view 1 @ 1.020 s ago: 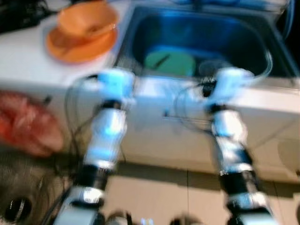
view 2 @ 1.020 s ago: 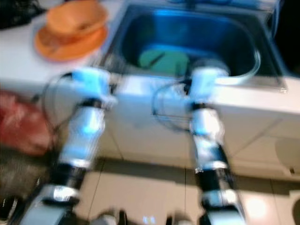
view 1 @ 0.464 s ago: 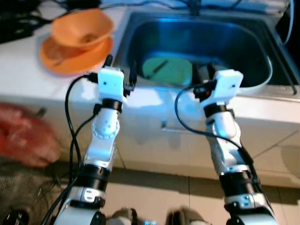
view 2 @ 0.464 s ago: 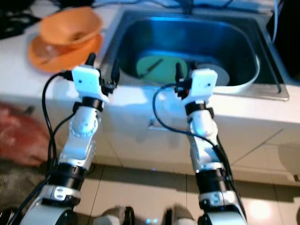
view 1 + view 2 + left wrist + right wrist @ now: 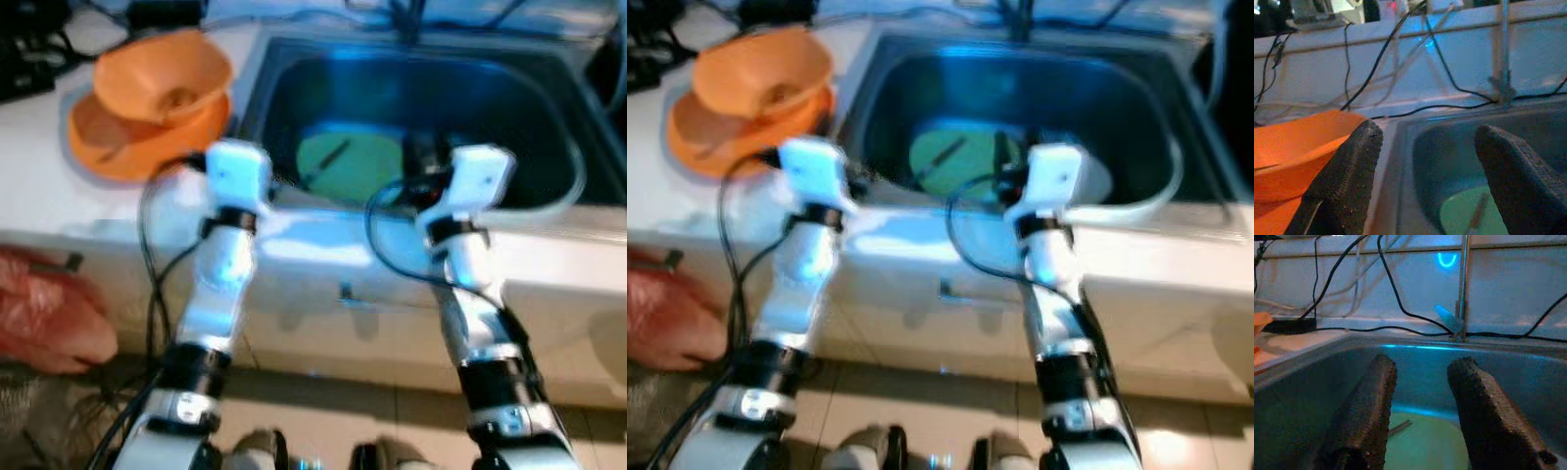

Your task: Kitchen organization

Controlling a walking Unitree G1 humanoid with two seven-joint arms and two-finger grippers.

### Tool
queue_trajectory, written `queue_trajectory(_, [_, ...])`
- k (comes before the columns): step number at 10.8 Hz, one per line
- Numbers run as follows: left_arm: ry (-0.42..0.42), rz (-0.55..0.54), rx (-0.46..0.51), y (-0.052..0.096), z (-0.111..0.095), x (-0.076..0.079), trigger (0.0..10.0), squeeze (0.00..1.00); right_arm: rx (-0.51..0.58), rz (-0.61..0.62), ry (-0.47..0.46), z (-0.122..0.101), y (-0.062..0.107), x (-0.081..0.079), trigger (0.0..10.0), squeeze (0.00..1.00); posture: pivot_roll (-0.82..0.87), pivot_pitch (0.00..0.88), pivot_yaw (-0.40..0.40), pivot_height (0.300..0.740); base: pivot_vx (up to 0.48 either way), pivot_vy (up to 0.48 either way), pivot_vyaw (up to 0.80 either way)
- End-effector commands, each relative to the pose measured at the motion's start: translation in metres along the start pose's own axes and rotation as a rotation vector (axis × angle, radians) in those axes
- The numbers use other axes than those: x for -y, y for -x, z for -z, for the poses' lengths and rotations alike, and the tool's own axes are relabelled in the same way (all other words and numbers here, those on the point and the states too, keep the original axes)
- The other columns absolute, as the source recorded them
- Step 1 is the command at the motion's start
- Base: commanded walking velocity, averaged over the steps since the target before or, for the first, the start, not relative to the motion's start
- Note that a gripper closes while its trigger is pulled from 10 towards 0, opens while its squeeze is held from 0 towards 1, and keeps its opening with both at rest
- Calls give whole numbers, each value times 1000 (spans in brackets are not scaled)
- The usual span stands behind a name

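A green plate lies in the steel sink with a dark utensil on it. A pale plate lies beside it. An orange bowl sits on an orange plate on the white counter, left of the sink. My left gripper is held open at the sink's front left corner, between the bowl and the basin. Over the sink's front rim, my right gripper is also open and points across the green plate. Neither holds anything.
Black cables run along the white back wall behind the tap pipe. Dark items sit on the counter's far left. A reddish bag lies low at the left. The cabinet front and the tiled floor are below.
The whole picture has shifted and blurred, so the camera moved. Both arms stay raised at the sink's front edge with the grippers open.
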State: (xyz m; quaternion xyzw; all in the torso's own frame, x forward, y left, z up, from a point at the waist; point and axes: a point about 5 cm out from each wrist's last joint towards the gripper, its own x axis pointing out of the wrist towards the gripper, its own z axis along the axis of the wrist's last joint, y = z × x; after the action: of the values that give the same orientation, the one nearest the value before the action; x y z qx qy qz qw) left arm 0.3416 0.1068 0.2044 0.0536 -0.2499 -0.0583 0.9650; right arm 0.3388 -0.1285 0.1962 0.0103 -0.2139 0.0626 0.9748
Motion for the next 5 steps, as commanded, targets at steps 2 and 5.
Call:
queue_trajectory(2, [16, 22, 12, 0, -2, 9, 10000, 0, 6, 23, 5, -1, 1, 9, 10000, 0, 77, 189, 15, 740, 0, 0, 0])
queue_trajectory(5, [27, 16, -2, 1, 0, 8, 10000, 0, 6, 20, 3, -1, 1, 8, 10000, 0, 79, 190, 12, 740, 0, 94, 0])
